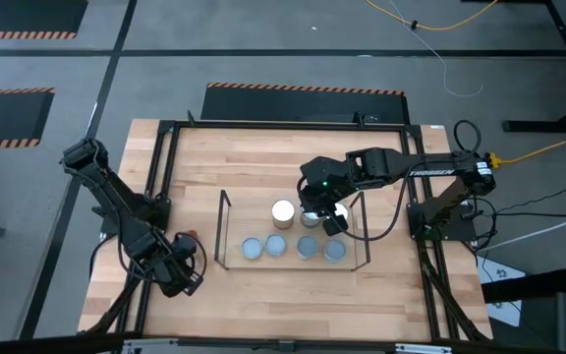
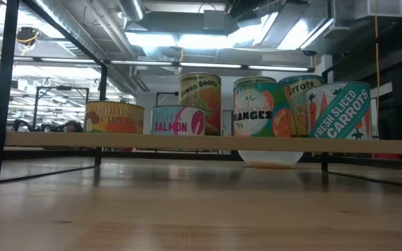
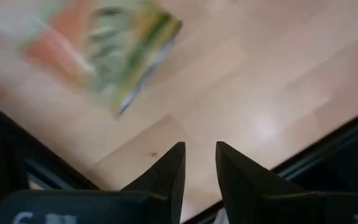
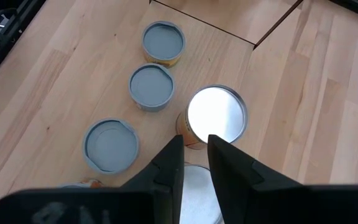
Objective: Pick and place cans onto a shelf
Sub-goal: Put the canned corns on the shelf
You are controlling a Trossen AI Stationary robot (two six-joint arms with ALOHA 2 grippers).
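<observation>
While seven cans (image 1: 307,246) stand on the shelf (image 1: 226,228), the right gripper (image 1: 320,218) hovers over them, fingers nearly closed, holding nothing. It is already clear of them. Left gripper (image 1: 180,275), equally empty-handed, waits at the desk's (image 1: 254,147) near-left corner.

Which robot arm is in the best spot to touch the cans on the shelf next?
Probably the right. The right gripper hangs directly over the cans on the shelf. The left gripper is off by the table's front-left corner, outside the shelf.
</observation>
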